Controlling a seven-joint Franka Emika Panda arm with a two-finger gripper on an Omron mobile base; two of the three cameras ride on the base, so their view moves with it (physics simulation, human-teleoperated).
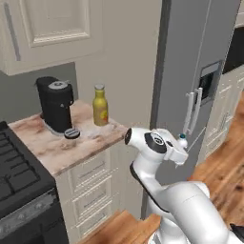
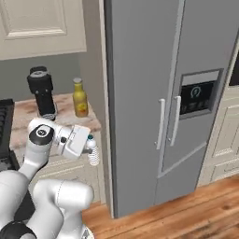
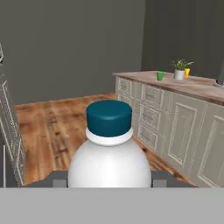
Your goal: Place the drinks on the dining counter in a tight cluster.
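1. Between the fingers of the gripper [image 2: 92, 150], the small clear ribbed water bottle [image 2: 93, 152] is clamped narrow at its shoulder, its blue cap up; in the hand view the bottle [image 3: 109, 151] sits right at the fingers with the cap nearest the lens.
2. The hand carries it clear of any surface, in front of the grey fridge [image 2: 154, 93], with the wooden floor [image 3: 52, 127] below.
3. Behind the hand and to its side, the yellow-amber bottle [image 1: 99, 106] stands on the small marble counter [image 1: 57, 143] just beside the black coffee machine [image 1: 56, 104]; it is not yet moved.
4. Ahead of the hand, well apart, the dining counter [image 3: 199, 86] carries a green cup [image 3: 160, 76], a potted plant [image 3: 180, 70] and a small yellow thing I cannot identify.
5. The step in hand looks like the carry: the first drink is picked and in transit.
6. Next, I judge, the base must close on that counter, then the hand lowers the bottle upright onto bare marble, leaving room alongside for the others.
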